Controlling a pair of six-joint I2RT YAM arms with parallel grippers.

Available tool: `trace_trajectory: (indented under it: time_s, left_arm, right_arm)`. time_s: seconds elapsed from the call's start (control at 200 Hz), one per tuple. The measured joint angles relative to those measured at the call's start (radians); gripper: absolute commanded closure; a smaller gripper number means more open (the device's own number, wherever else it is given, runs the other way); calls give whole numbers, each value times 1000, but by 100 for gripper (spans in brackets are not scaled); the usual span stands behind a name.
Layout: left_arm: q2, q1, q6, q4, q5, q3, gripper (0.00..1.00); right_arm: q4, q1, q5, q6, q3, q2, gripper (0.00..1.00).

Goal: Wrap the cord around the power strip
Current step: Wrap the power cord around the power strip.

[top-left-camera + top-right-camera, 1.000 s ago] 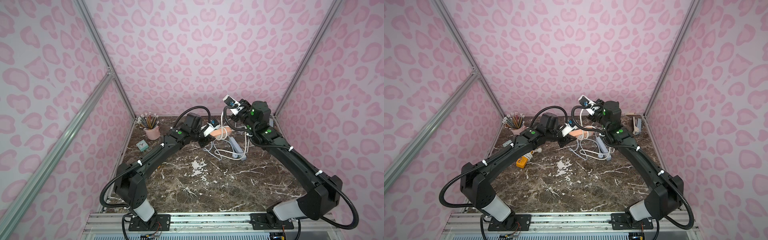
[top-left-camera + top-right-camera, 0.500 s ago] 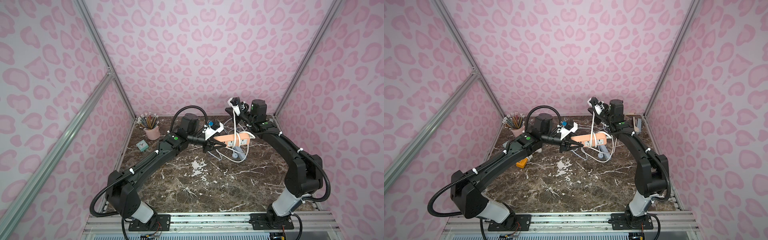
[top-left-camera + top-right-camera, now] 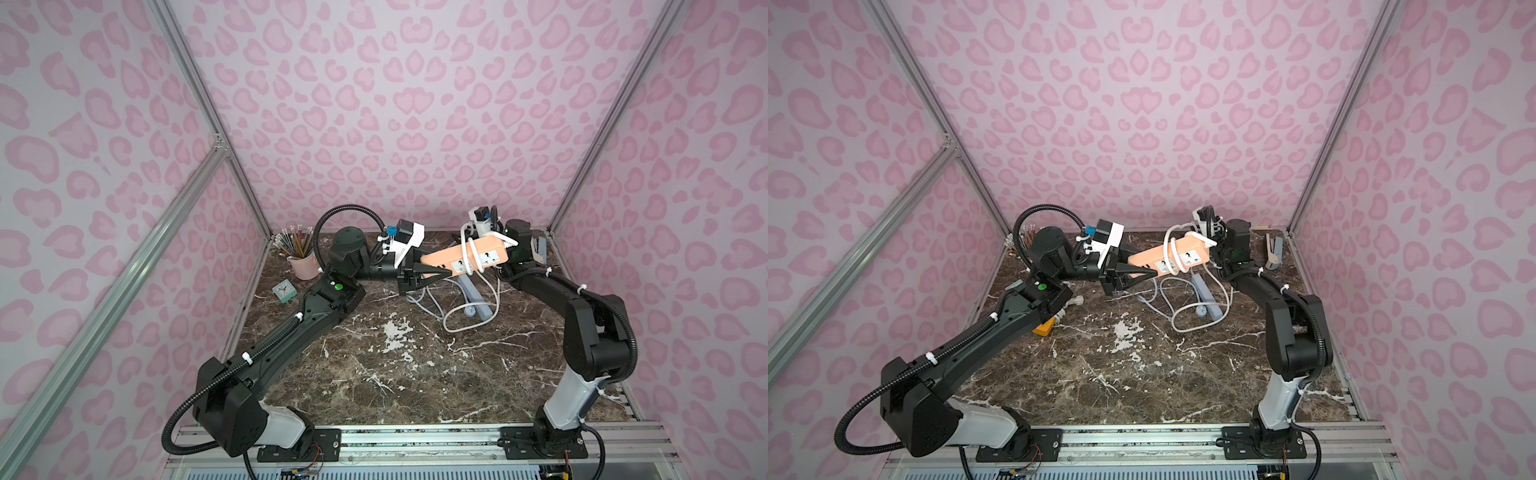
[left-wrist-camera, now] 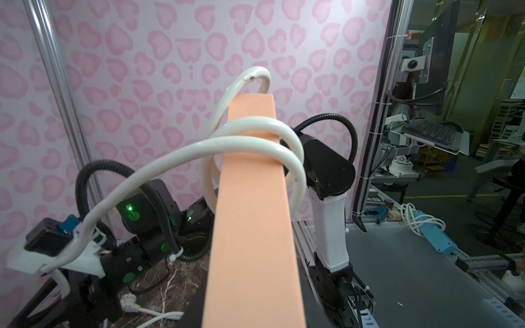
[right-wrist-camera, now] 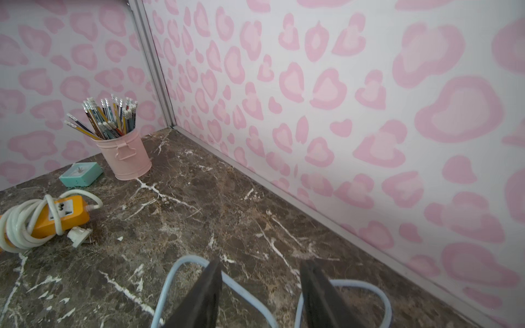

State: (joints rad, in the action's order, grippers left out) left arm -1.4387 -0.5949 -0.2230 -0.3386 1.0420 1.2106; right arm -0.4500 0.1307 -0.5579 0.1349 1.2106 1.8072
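Power strip [image 3: 452, 253] end partly behind left pincer [image 3: 438, 270]

Pink-spotted wallpaper [image 3: 411, 104] covers 3 walls of the booth, with slim aluminium posts [image 3: 192, 83] at the corners. A diagonal aluminium bar [image 3: 124, 270] crosses 1 side wall. The base is a dark brown marble slab [image 3: 415, 374] veined in white, edged in front by a metal rail [image 3: 415, 434]. Past the booth, the left wrist view shows a workshop [image 4: 468, 176] with a monitor [image 4: 437, 56] and keyboard [image 4: 429, 132]. Light is soft and even.
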Motion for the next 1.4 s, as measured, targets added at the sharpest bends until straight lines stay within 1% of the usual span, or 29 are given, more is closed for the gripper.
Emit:
trace_trajectory:
  time_s: [0.055, 0.09, 0.11, 0.235, 0.275, 0.345, 0.435, 0.555, 0.66, 0.785, 0.85, 0.975, 1.02, 1.145, 1.28, 1.4]
  left_arm:
    - [5, 8, -23, -45, -18, -4, 97]
    - [6, 13, -43, -76, -37, -9, 97]
    - [7, 17, -56, -97, -46, -12, 97]
    - [0, 27, -144, -198, -95, -29, 97]
    - [-1, 31, -164, -218, -116, -29, 97]
    - [0, 49, -176, -232, -150, -28, 97]
    - [4, 103, -177, -203, -221, -13, 97]
    - [2, 211, -159, -116, -358, 31, 97]
    - [-27, 304, -143, -40, -453, 58, 97]
    - [-77, 337, -90, 99, -573, 90, 97]
    - [-102, 338, -56, 150, -623, 102, 97]
    - [-160, 316, 31, 268, -747, 140, 97]
    - [-185, 301, 66, 315, -793, 161, 97]
    - [-246, 254, 157, 451, -875, 211, 97]
    - [-299, 187, 247, 584, -900, 258, 97]
    - [-350, 115, 312, 700, -868, 303, 97]
  right_arm:
    - [-8, -1, 27, -8, -35, 10, 50]
    - [-16, -1, 41, -8, -54, 18, 53]
    - [-21, -1, 47, -11, -62, 23, 55]
    - [-44, 11, 106, -30, -94, 43, 81]
    - [-50, 19, 130, -29, -101, 43, 87]
    - [-57, 38, 178, -21, -121, 29, 94]
    - [-56, 73, 258, 12, -161, -20, 99]
    - [-30, 135, 378, 89, -201, -105, 100]
    - [-6, 190, 479, 166, -246, -187, 100]
    - [43, 246, 588, 250, -295, -290, 100]
    - [63, 288, 634, 304, -315, -348, 100]
    - [100, 369, 673, 403, -319, -452, 100]
    - [116, 390, 680, 433, -309, -485, 100]
    - [152, 443, 693, 505, -243, -554, 100]
    - [161, 446, 692, 541, -163, -573, 100]
    - [181, 410, 660, 547, -76, -554, 100]
